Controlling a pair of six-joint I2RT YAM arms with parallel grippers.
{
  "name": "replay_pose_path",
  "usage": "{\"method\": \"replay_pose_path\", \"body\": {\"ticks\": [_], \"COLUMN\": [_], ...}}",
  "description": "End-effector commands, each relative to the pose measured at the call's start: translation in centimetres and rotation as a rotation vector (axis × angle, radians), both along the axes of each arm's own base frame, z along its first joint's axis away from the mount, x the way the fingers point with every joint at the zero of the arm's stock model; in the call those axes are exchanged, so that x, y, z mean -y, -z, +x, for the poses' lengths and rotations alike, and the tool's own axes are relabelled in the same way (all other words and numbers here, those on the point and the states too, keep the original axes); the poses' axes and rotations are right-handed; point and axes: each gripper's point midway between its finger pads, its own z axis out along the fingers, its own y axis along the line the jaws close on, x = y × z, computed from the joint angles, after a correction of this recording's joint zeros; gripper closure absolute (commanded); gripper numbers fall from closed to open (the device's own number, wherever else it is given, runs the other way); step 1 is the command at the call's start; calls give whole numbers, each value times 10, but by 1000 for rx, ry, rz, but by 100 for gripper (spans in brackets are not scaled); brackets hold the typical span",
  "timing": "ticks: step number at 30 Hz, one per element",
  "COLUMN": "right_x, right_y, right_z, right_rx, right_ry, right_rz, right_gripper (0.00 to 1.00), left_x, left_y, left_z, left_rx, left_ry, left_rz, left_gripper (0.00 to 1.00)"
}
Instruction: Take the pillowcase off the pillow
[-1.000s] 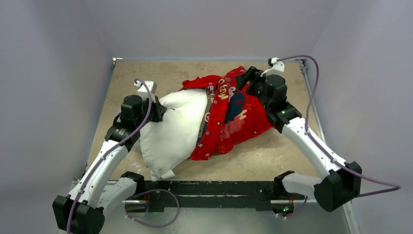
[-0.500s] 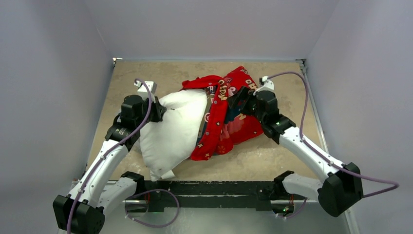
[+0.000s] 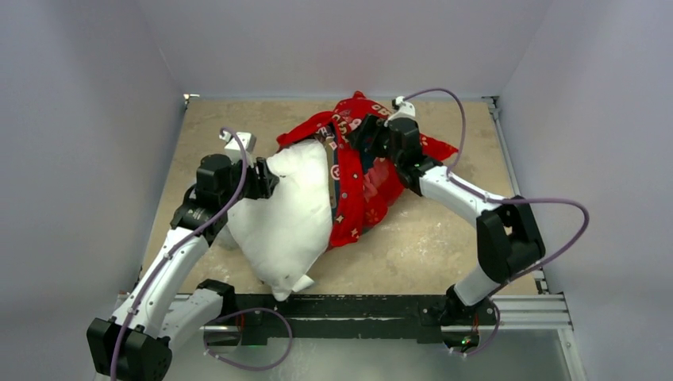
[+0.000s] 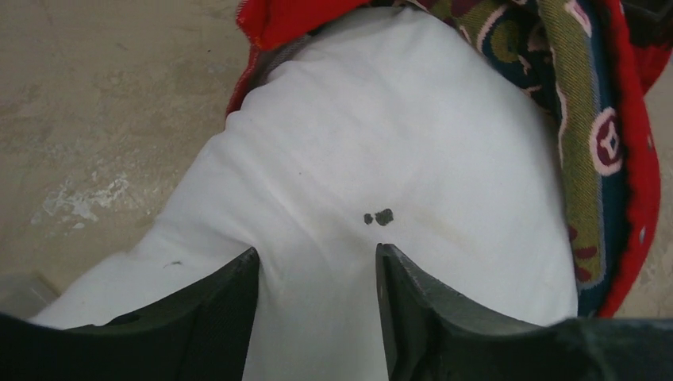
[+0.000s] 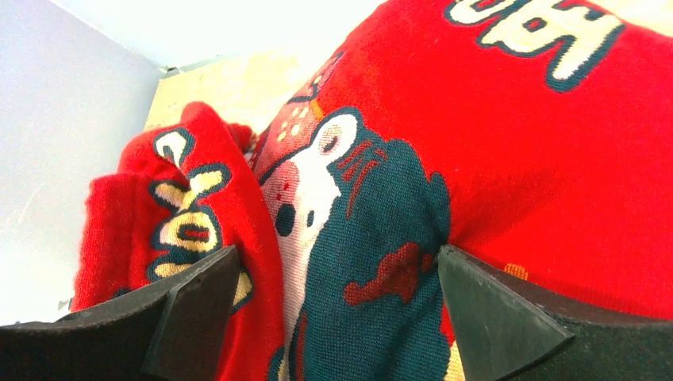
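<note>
The white pillow point(image 3: 292, 218) lies left of centre on the table, its far right end still inside the red pillowcase point(image 3: 363, 184). The pillowcase is bunched toward the back, its inner dark patterned side showing along the pillow's edge. My left gripper point(image 3: 266, 176) is at the pillow's upper left side. In the left wrist view its jaws point(image 4: 317, 258) stand apart with white pillow point(image 4: 381, 143) fabric bulging between them, red pillowcase point(image 4: 631, 171) at the right. My right gripper point(image 3: 363, 132) presses into the top of the pillowcase, and its jaws point(image 5: 337, 258) are wide open against the printed cloth point(image 5: 516, 143).
A tan tabletop point(image 3: 444, 238) is boxed in by pale walls on three sides. A black rail point(image 3: 357, 305) runs along the near edge between the arm bases. The right arm's purple cable point(image 3: 555, 206) loops over the table's right side.
My left jaws have opened from a tight pinch on the pillow. My right arm swung left and lower, pushing the pillowcase left; the pillow's near end slid right.
</note>
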Motion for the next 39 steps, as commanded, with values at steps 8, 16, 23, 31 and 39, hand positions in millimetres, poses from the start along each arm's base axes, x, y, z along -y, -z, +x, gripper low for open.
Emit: {"method": "replay_pose_path", "body": {"ticks": [8, 16, 23, 31, 39], "right_x": [5, 29, 32, 20, 18], "right_y": [-56, -62, -68, -28, -8], "right_z": [-1, -59, -112, -164, -172], "right_rx": [90, 29, 51, -56, -89], "right_ry": [26, 28, -100, -275, -307], "right_rz": [28, 91, 128, 184, 172], "right_gripper": [2, 1, 1, 3, 4], "left_x": [39, 90, 125, 137, 136], "left_y": [-40, -40, -6, 31, 67], "left_z": [-14, -42, -80, -116, -129], "left_rx": [102, 19, -97, -152, -233], "left_ry": [164, 202, 216, 121, 116], "left_rz": [-64, -49, 137, 330, 417], "left_gripper": [12, 1, 1, 1, 1]}}
